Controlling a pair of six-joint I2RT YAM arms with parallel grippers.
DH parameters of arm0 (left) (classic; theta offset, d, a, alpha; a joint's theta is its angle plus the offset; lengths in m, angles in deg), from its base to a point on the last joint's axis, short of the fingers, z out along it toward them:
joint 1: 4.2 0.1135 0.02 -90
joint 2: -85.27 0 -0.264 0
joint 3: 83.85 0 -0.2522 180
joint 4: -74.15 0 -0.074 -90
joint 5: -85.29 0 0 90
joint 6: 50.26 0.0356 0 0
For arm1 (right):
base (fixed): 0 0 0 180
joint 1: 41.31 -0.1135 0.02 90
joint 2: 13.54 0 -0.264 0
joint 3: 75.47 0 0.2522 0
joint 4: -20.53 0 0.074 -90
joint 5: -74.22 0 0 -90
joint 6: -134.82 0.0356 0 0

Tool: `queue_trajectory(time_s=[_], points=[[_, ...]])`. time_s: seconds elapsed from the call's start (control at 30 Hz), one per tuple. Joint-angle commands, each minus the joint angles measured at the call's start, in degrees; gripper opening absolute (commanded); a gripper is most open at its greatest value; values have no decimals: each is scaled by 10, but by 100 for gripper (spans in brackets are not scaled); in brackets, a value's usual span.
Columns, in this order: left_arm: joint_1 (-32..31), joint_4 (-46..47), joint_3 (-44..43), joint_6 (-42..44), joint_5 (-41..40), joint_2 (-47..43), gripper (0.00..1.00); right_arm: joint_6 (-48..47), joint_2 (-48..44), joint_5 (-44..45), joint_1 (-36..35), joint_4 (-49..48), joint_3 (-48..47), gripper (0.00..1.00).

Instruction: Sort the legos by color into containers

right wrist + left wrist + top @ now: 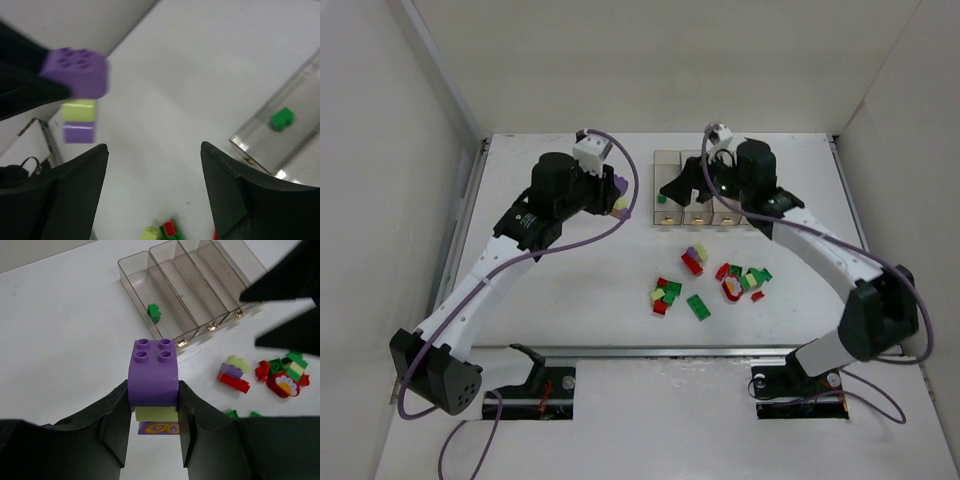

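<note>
Clamped in the left gripper (152, 412) at bottom centre of its wrist view is a three-brick stack (152, 372), purple over yellow-green over purple, held up left of the containers (140, 280), whose leftmost bin holds one green brick (154, 313). Spread wide and holding nothing, the right gripper (152, 165) faces the stack from well apart; it should probably pinch the lower bricks squarely and pull straight.
</note>
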Motion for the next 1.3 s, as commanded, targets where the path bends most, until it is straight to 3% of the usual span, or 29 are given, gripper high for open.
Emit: queue_trajectory(time_s=[0.0,0.13,0.4,0.53,0.63,0.7,0.8,0.97,1.1,1.17,1.2,1.23,1.27], points=[[-3,15,-48,-76,-8,5,0,28,-76,-38,-62,-132,86,80],[-26,9,-59,-92,-31,5,0,68,-115,25,-135,-220,124,81],[-38,-10,-76,-123,-8,-1,0,112,-74,27,-145,-242,105,81],[-51,-15,-76,-123,-19,-6,0,126,-74,101,-145,-223,105,81],[-51,-21,-76,-117,-19,-6,0,126,-61,97,-145,-223,94,81],[-56,-21,-76,-117,-19,0,0,126,-46,90,-151,-223,75,80],[-56,-14,-76,-117,-19,7,0,126,-21,98,-156,-213,67,70],[-56,-19,-111,-104,-25,31,0,142,1,111,-156,-208,60,68],[-56,-20,-117,-93,-25,37,0,142,6,111,-156,-208,53,47],[-56,-20,-117,-93,-25,37,0,142,12,98,-156,-208,48,12],[-56,-20,-117,-93,-25,37,0,142,12,98,-156,-208,48,12],[-56,-20,-117,-93,-33,37,0,142,12,91,-156,-208,48,0],[-56,-20,-117,-93,-42,43,0,142,12,91,-156,-208,48,0]])
